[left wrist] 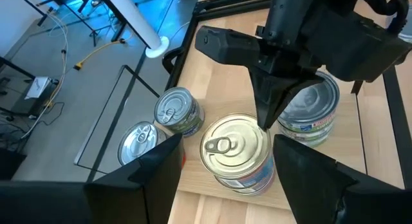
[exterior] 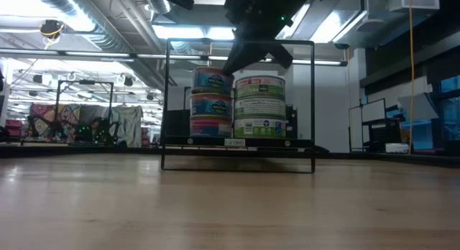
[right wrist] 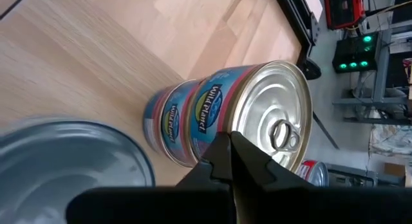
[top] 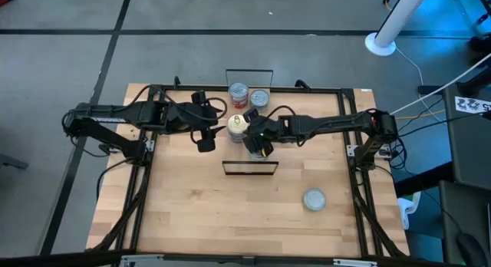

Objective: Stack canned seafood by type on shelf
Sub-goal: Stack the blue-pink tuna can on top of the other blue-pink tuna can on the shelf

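The shelf (top: 249, 161) holds several tins between its wire frames. A stack with a gold top (left wrist: 235, 147) and blue-pink labels (right wrist: 193, 118) stands mid-shelf, beside a silver-topped stack (left wrist: 315, 102) with green labels (exterior: 259, 106). Two more silver tins (left wrist: 175, 110) (left wrist: 138, 143) stand toward the far frame. My left gripper (left wrist: 225, 139) is open, above and to the left of the gold-topped stack and touching nothing. My right gripper (left wrist: 266, 121) is shut and points down between the two stacks. My right gripper (right wrist: 230, 143) comes from above with its shut fingertips at the rim of the top tin (right wrist: 212, 121) of the blue-pink stack, on the side facing the silver-topped stack. Whether the tips touch the tin, I cannot tell.
One loose silver-topped tin (top: 314, 199) stands on the tabletop toward the near right. Black frame rails (top: 360, 144) border the table. The two arms meet closely over the shelf's middle. Bare wood lies between the shelf's near frame (top: 249, 168) and the table's near edge.
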Robot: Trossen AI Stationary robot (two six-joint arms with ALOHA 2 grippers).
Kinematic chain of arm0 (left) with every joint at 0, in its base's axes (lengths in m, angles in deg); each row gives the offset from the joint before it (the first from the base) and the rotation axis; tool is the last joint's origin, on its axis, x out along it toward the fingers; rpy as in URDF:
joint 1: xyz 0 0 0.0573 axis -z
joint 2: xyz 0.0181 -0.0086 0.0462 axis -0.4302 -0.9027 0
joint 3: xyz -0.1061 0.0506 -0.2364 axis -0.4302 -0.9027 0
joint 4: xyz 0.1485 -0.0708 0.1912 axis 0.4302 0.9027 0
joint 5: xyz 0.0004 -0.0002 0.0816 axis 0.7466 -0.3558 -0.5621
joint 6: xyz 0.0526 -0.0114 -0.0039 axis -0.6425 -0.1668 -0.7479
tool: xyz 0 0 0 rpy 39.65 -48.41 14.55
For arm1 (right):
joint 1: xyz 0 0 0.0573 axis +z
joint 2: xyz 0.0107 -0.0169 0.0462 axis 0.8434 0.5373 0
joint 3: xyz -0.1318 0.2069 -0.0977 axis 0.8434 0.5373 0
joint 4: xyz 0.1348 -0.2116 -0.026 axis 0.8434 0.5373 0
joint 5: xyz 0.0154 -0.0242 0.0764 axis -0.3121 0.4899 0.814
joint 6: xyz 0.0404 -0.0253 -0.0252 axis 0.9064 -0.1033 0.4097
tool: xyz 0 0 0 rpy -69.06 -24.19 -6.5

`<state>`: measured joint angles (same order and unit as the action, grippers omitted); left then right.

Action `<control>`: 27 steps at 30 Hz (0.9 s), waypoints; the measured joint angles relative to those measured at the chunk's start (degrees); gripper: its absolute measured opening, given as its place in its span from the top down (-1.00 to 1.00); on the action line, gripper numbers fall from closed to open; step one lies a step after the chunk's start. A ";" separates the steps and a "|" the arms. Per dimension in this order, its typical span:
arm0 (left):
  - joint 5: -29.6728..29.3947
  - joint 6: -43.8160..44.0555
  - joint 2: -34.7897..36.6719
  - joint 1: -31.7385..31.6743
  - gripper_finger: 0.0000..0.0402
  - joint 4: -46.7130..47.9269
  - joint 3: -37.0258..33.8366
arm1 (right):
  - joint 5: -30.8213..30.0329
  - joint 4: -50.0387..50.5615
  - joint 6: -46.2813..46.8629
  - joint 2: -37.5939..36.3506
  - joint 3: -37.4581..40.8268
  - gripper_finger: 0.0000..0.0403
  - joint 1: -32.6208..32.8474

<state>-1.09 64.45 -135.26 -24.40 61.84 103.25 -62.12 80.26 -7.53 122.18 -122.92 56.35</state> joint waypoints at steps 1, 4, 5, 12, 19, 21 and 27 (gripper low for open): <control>0.00 -0.02 0.00 0.02 -0.18 0.00 0.00 | -0.01 0.01 0.00 0.00 0.00 1.00 0.00; 0.00 0.02 0.00 0.00 -0.18 -0.02 0.00 | 0.02 0.31 0.00 0.00 0.00 1.00 0.00; 0.00 0.02 0.00 0.00 -0.18 -0.02 0.00 | -0.01 0.26 0.00 0.20 0.00 1.00 0.00; 0.00 0.13 -0.02 0.02 -0.18 -0.09 0.00 | -1.79 -0.10 -0.11 1.85 -0.13 1.00 -0.02; 0.00 -0.06 -0.02 0.02 -0.18 -0.07 0.00 | -3.82 0.50 -0.24 2.00 -0.11 1.00 -0.01; 0.00 -0.26 -0.02 0.02 -0.18 -0.04 0.00 | -3.88 0.56 -0.24 1.95 -0.09 1.00 0.00; 0.00 -0.26 -0.02 0.02 -0.18 0.00 0.00 | -3.89 0.55 -0.24 1.95 -0.09 1.00 0.04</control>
<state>-1.09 64.19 -135.28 -24.38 61.84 103.25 -66.01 80.81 -7.77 124.13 -123.01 56.39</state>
